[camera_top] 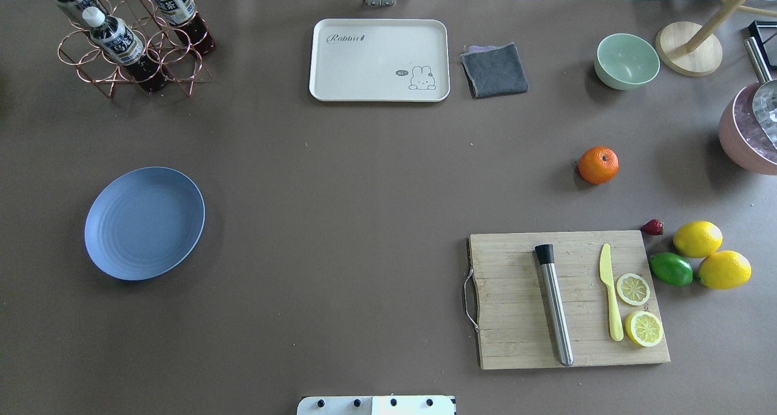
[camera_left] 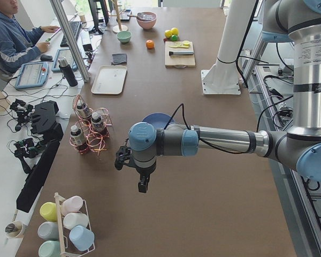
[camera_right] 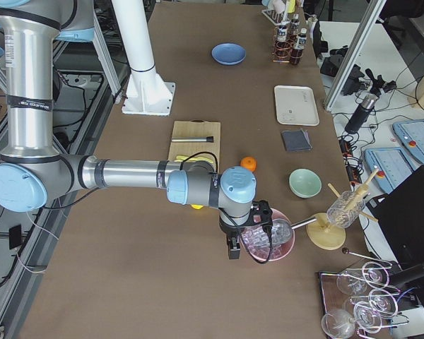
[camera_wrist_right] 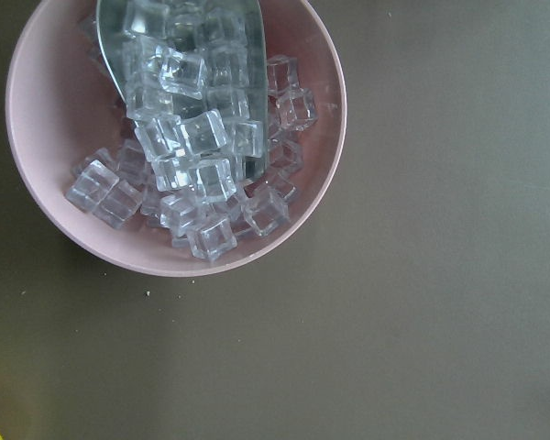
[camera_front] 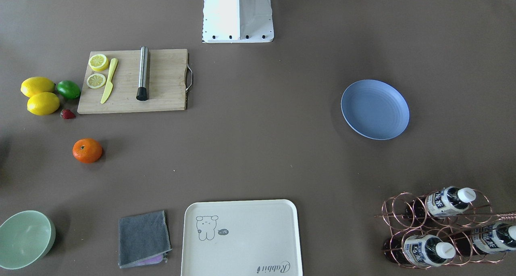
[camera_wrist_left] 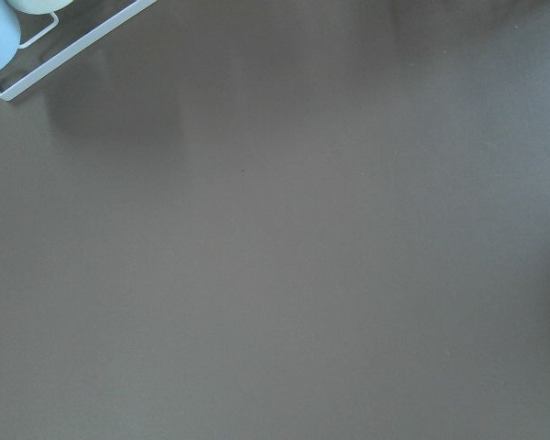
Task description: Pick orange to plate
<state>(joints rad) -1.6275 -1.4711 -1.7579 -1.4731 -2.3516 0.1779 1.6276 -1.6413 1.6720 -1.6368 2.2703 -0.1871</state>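
The orange [camera_top: 598, 164] lies alone on the brown table, between the pale green bowl and the cutting board; it also shows in the front view [camera_front: 87, 150]. The periwinkle-blue plate [camera_top: 144, 222] sits bare on the opposite side of the table [camera_front: 375, 109]. Neither gripper appears in the overhead or front view. In the left side view my left gripper [camera_left: 143, 186] hangs over bare table, nearer the camera than the plate [camera_left: 155, 119]. In the right side view my right gripper [camera_right: 233, 248] hovers beside a pink bowl, well short of the orange [camera_right: 249, 164]. Whether either is open, I cannot tell.
A wooden cutting board [camera_top: 567, 300] holds a steel muddler, a yellow knife and lemon slices. Two lemons [camera_top: 698, 238], a lime [camera_top: 671, 269] and a strawberry lie beside it. A cream tray [camera_top: 379, 60], grey cloth, green bowl [camera_top: 626, 60], bottle rack [camera_top: 130, 39] and pink ice bowl [camera_wrist_right: 174, 137] ring the table.
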